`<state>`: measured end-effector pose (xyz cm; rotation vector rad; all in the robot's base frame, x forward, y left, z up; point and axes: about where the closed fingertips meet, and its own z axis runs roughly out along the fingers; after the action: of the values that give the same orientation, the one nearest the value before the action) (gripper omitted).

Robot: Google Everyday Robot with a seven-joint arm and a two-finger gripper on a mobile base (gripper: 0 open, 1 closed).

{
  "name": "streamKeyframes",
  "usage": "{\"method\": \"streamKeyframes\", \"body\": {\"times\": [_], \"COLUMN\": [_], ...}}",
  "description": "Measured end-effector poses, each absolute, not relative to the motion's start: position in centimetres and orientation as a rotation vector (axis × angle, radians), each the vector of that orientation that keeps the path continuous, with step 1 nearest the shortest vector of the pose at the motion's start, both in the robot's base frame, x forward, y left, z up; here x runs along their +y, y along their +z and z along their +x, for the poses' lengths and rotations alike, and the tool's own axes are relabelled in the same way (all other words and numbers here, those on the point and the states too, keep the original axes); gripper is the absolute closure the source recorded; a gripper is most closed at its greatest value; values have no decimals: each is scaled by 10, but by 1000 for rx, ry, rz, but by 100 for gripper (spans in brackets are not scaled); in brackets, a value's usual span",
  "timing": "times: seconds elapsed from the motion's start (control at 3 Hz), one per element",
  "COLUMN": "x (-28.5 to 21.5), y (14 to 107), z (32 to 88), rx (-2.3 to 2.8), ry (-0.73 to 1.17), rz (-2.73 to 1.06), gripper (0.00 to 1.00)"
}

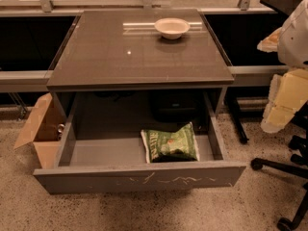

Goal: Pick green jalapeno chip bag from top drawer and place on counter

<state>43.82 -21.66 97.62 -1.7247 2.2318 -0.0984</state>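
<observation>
The drawer (139, 177) stands pulled out from under the counter (120, 57), so the bag (170, 143) is exposed from above. It lies flat on the drawer floor, right of centre and close to the front panel, where a downward reach looks unobstructed. The bowl (172, 28) sits at the counter's far edge, which makes the near part the likely spot for the bag. The gripper (281, 105) hangs at the right edge of the view, well apart from drawer and bag and touching neither; it is open.
</observation>
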Motion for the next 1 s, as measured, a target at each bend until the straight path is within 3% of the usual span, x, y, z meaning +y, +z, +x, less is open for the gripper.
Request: {"method": "streamKeyframes", "body": {"times": [0.33, 1.0], "x": [-215, -165], "y": [974, 886], "z": [440, 471], "rx": [2223, 2061], "ry": [-96, 131], "rz": [-1728, -1843], "gripper": [0, 0]}}
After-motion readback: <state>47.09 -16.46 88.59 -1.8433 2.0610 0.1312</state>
